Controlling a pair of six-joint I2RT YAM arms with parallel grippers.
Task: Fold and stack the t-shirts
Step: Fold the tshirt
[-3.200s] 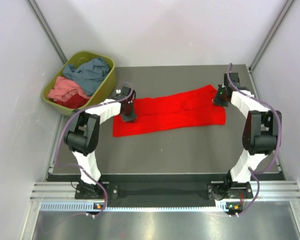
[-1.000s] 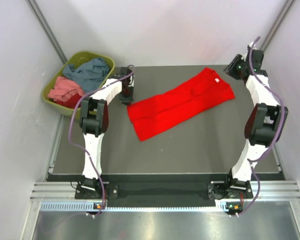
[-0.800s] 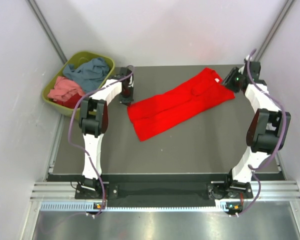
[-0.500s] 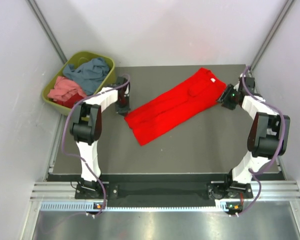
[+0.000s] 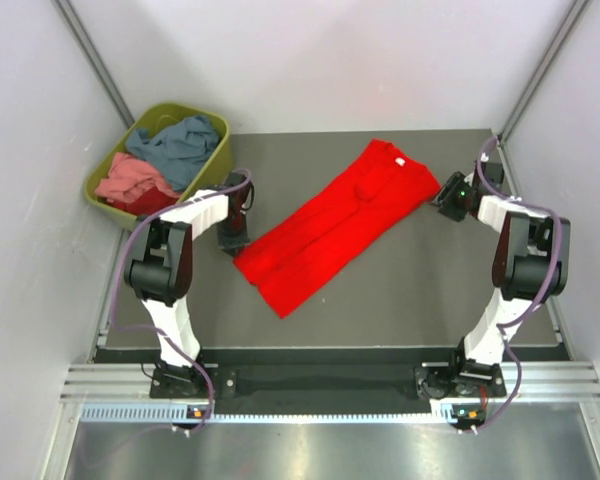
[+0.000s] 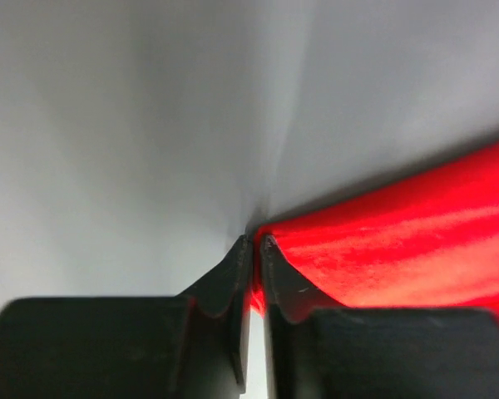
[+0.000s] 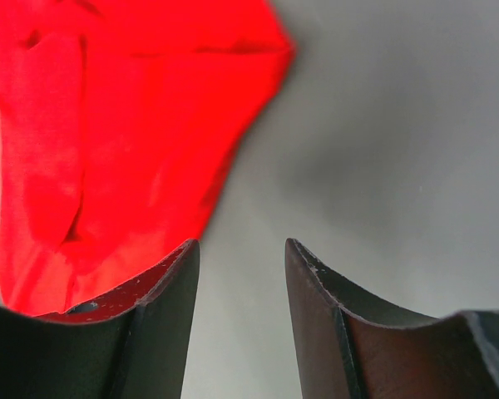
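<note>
Top view: the red shirt (image 5: 325,230) is laid flat on the grey tabletop (image 5: 400,290) as a long band set on a diagonal. Its collar end, marked by a white label (image 5: 401,163), is at the far right, and its other end is nearer the arm bases, left of centre. A narrower fold of cloth is seen along the far half of the band.

The left end effector (image 5: 232,236) is placed at the band's left corner. In the left wrist view the two black fingers (image 6: 281,274) are pressed almost together, with red cloth seen in the slit between them, so the corner is taken to be pinched (only the very edge is gripped).

The right end effector (image 5: 448,194) is held low, just off the collar end of the shirt and apart from it. In the right wrist view its fingers (image 7: 162,287) are part open over bare tabletop, nothing is held between them, and the red cloth is seen beyond and to the left.

An olive tub (image 5: 215,165) is set off the far left corner of the tabletop. Three more shirts are heaped in it: a blue-grey shirt (image 5: 178,145) at the far side, a pink shirt (image 5: 130,178) nearer, and a dark red shirt (image 5: 152,203) partly under the pink.
</note>
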